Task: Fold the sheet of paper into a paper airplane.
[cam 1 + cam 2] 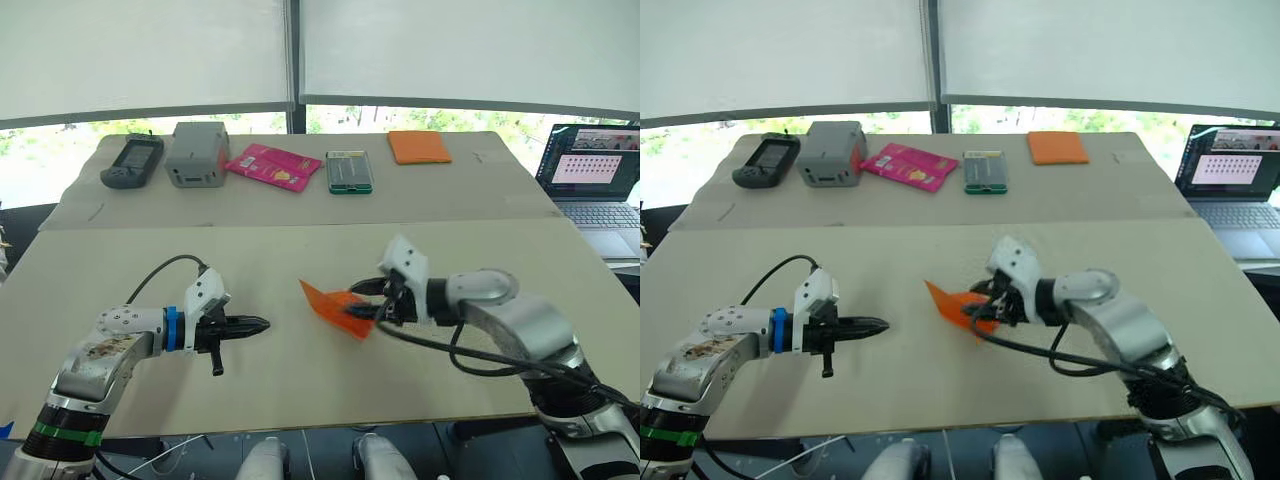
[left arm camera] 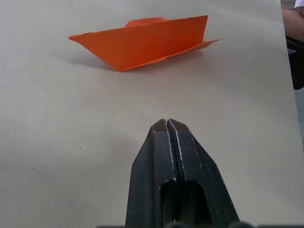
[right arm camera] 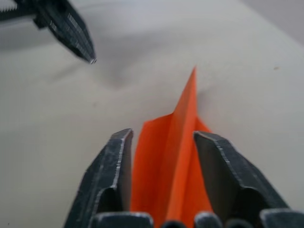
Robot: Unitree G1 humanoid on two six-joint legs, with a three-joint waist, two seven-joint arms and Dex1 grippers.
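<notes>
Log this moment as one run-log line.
stage: folding | paper airplane: on table, between open fingers of right gripper | left gripper: shut, empty, apart from paper, pointing at it

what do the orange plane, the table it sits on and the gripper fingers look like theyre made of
Paper airplane: thin matte orange paper, judging by its sharp creases and flaps that stand on edge. Table: beige with a dull, faintly speckled surface, maybe laminate or board; the look leaves it open. Left gripper and right gripper fingers: black, rigid, slightly glossy with scuffed pale edges, plastic or coated metal.
</notes>
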